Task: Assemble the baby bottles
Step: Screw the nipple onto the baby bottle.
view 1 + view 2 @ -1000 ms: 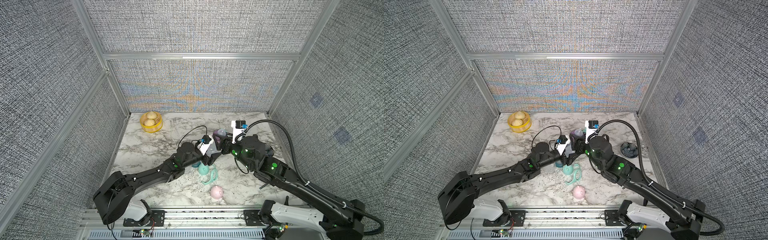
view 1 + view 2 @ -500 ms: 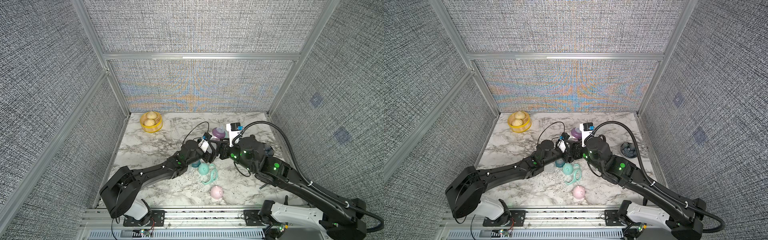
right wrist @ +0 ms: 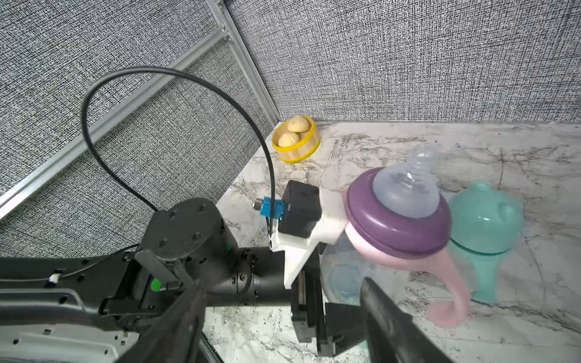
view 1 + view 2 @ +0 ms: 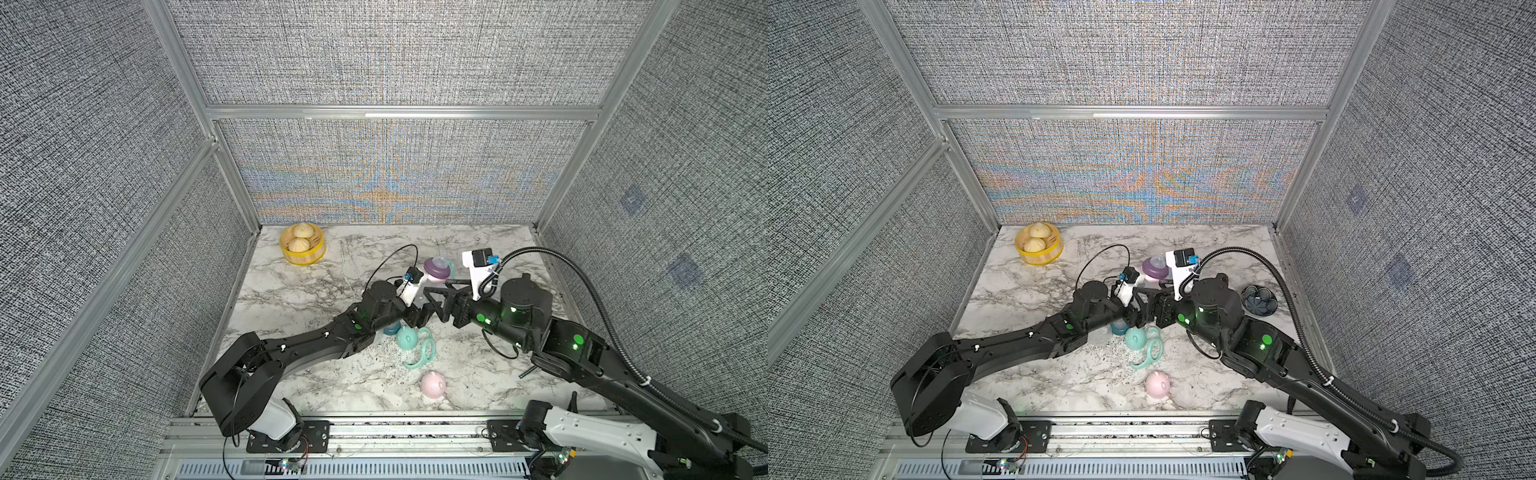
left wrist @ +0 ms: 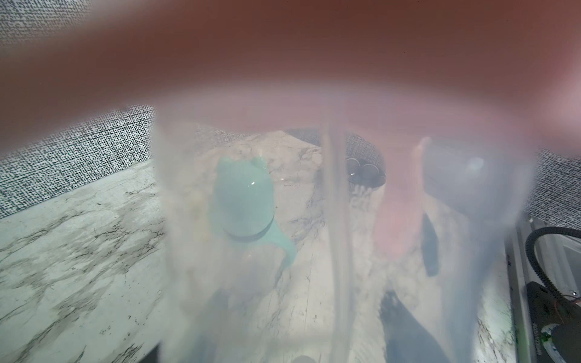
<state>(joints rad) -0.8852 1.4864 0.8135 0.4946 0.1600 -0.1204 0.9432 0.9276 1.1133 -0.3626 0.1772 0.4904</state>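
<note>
Purple-collared bottle (image 3: 399, 226) (pink handles (image 3: 452, 283)) in left pincer (image 3: 336, 283).

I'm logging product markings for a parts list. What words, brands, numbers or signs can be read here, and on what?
No text is readable in any view.
On the clear bottle with the purple collar: faint dark marks, too blurred to read.
On the nipple: small marks, too blurred to read.
On the mint cap, pink cap, yellow basket, dark bowl: no lettering visible.
</note>
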